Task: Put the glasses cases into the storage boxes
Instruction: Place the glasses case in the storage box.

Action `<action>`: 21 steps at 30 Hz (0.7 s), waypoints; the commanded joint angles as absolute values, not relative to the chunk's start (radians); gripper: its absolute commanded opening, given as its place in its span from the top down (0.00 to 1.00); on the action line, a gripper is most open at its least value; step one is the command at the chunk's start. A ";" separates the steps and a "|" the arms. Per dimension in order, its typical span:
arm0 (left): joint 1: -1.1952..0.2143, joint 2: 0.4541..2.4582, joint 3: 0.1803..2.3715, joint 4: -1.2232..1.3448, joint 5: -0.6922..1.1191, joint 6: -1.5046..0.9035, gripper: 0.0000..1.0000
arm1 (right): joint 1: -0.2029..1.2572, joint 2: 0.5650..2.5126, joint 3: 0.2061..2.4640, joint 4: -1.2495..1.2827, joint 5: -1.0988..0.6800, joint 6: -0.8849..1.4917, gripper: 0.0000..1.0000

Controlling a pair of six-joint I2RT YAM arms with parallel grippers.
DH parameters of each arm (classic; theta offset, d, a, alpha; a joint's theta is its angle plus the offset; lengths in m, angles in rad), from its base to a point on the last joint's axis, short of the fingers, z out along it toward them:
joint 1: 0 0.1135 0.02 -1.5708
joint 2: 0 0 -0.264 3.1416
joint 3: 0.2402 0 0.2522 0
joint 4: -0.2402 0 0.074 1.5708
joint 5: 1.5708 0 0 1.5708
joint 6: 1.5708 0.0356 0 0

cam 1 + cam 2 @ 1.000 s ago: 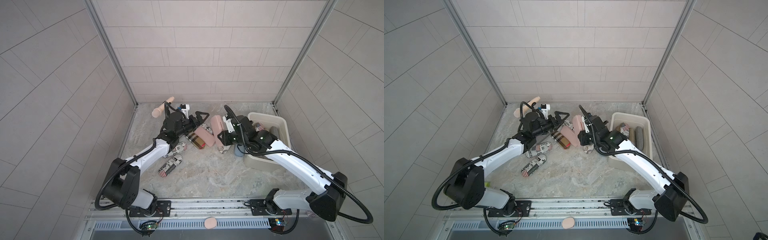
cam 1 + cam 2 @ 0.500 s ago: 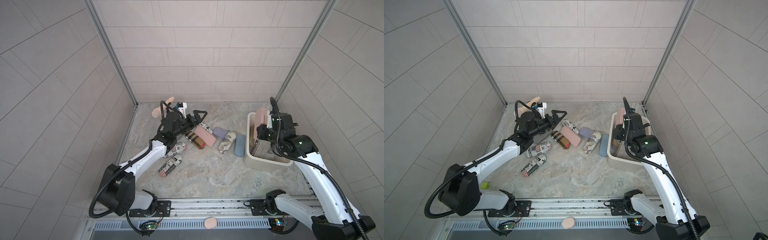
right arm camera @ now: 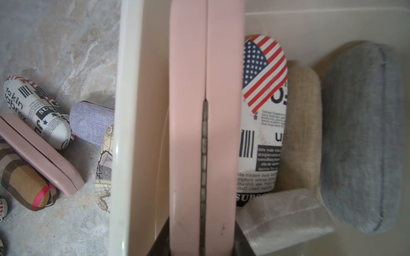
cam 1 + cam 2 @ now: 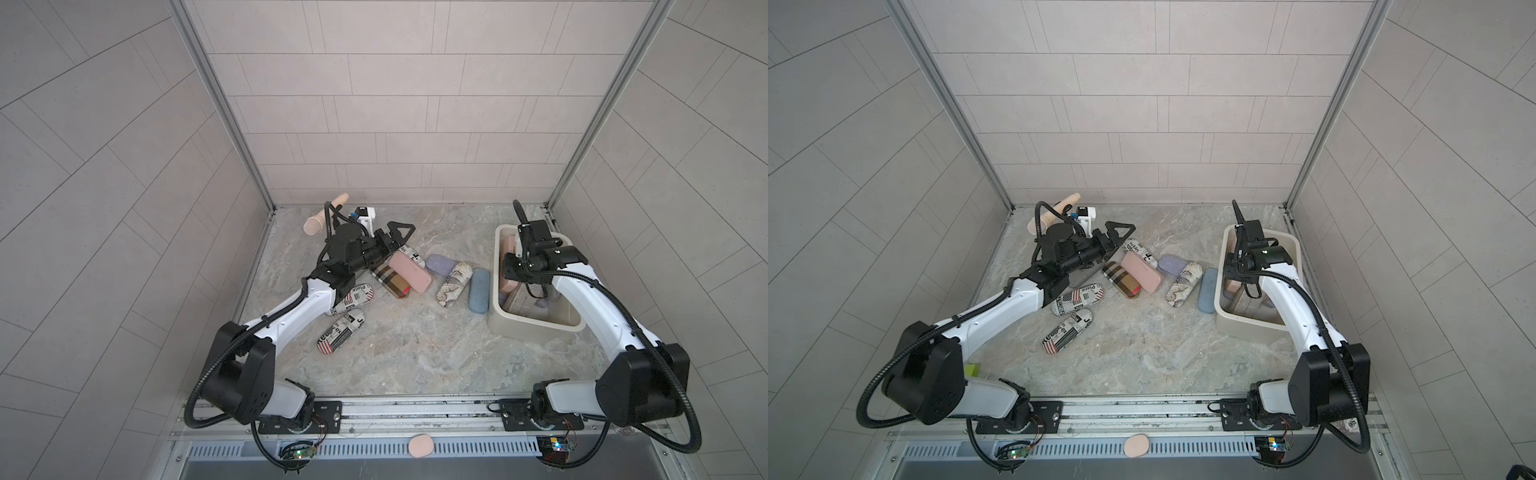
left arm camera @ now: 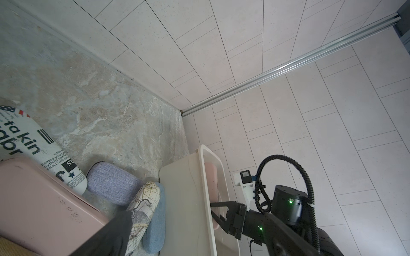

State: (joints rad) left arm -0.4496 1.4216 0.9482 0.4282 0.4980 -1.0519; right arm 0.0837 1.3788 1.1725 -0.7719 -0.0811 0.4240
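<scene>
Right gripper [image 3: 200, 243] pinches a pink case [image 3: 206, 110] edge-up inside the tub [image 4: 536, 331] — flag-print case [image 3: 264, 110] just beside it. Left gripper [image 4: 399, 241] is spread wide, empty — second pink case [image 4: 409, 272] close by its fingers.

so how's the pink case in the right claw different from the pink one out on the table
The held pink case is on edge inside the cream tub; the table pink case lies outside it, resting partly on the plaid case. The held pink case is clamped in the right claw; the table pink case is in no grip. Both are smooth, shut, oblong and pink.
</scene>
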 commanded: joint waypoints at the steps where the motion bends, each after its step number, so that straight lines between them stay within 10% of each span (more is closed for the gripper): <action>1: -0.449 1.418 0.957 0.439 0.510 -1.067 0.00 | 0.080 1.421 1.218 -0.730 -0.124 0.449 0.77; 11: -0.449 1.419 0.962 0.444 0.523 -1.069 0.00 | 0.077 1.419 1.214 -0.725 -0.062 0.454 0.44; 21: -0.449 1.433 0.968 0.423 0.520 -1.062 0.00 | 0.079 1.235 1.184 -0.764 -0.060 0.442 0.43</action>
